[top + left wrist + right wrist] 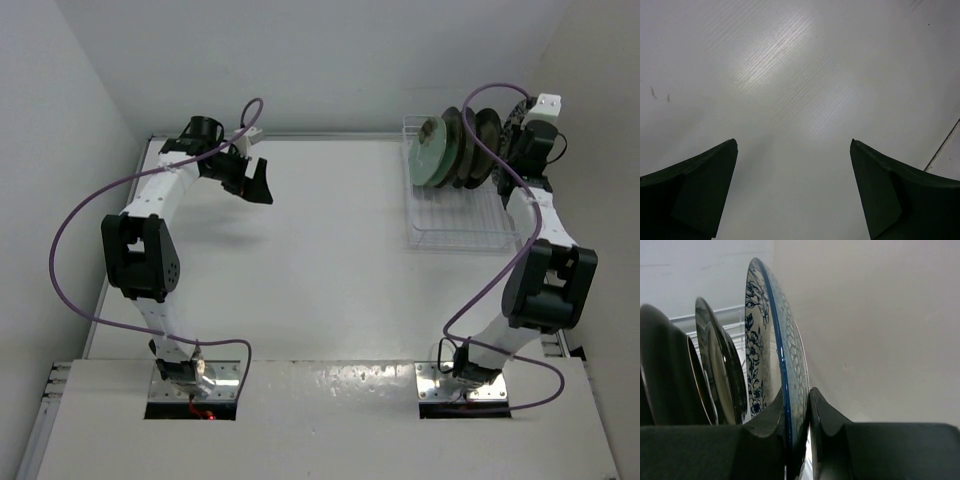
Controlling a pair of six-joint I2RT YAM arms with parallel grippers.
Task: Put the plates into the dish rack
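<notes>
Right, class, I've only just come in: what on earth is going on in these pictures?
The right claw is shut on the rim of the white-blue floral plate, holding it upright at the right end of the row standing in the dish rack. The other plates are already on edge there. The left claw hangs open over the table, holding nothing.

Jaws hide the lower rim of the floral plate (756,345); plates (434,150) hide the far end of the dish rack (458,232)
</notes>
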